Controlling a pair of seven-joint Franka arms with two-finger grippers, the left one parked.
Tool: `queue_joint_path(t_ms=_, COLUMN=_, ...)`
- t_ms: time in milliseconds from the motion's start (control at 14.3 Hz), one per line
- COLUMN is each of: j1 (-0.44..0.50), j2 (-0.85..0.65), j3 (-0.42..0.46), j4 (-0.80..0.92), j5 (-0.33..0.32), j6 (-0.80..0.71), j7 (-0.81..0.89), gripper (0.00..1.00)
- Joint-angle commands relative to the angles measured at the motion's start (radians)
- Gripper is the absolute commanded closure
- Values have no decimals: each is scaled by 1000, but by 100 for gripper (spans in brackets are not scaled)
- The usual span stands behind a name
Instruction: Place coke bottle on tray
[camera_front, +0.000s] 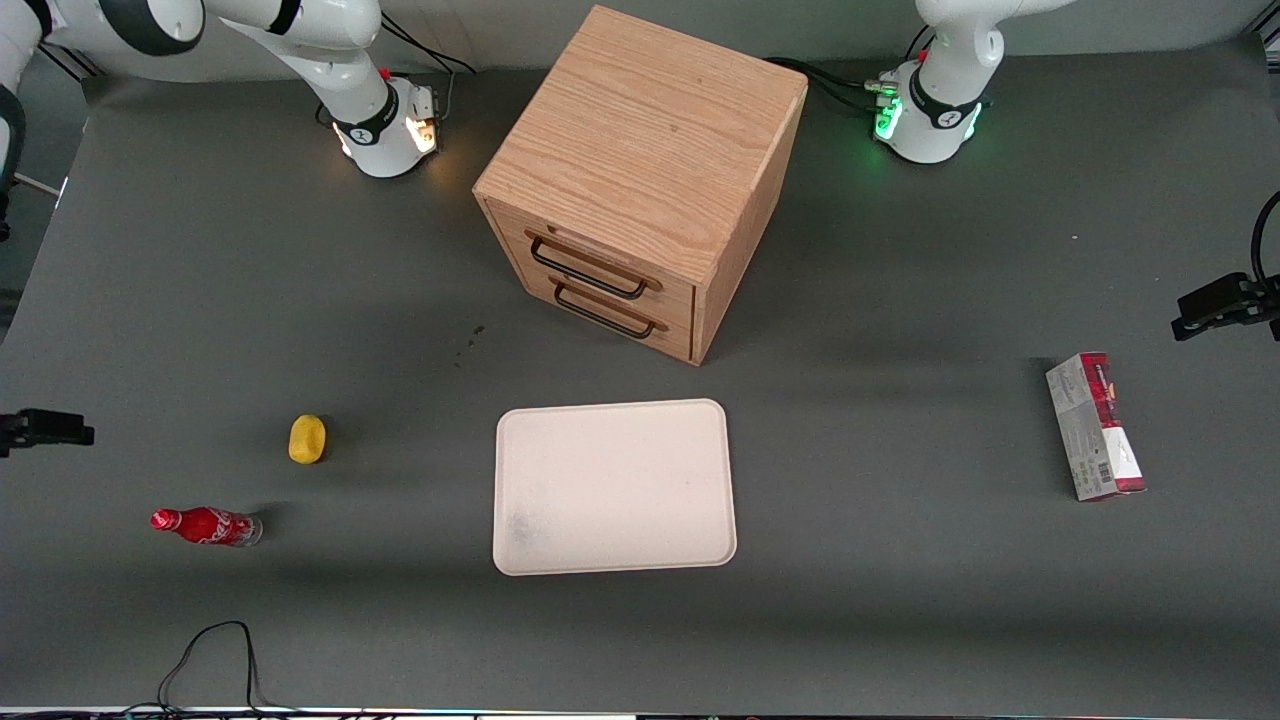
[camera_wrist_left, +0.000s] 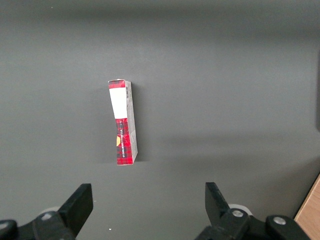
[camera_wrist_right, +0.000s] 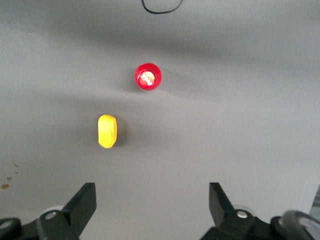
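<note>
Right wrist view: gripper spread wide, high above table.
Bottle: coke bottle standing, near yellow lump, well apart from tray.
Risk: narrow upright bottle; off-centre descent could topple it, or graze lump.

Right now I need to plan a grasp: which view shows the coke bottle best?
The front view: coke bottle shows cap, logo and base. The right wrist view sees only its cap end-on, ahead of the open gripper. The left wrist view misses it.
</note>
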Motion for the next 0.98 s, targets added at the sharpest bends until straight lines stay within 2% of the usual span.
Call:
queue_joint_path(t_ms=0, j1=-1, j2=-69, j3=-5, j4=-76, j5=0, j6=3, j7=-20, gripper=0)
queue_joint_path(t_ms=210, j1=-2, j2=-69, j3=-7, j4=-91, j5=0, j6=8, j7=-20, gripper=0)
queue_joint_path(t_ms=561, j1=-22, j2=-48, j3=-4, j4=-314, j5=7, j6=308, j7=-9, gripper=0)
queue_joint_path(t_ms=911, j1=-14, j2=40, j3=-1, j4=-328, j5=47, j6=436, j7=14, gripper=0)
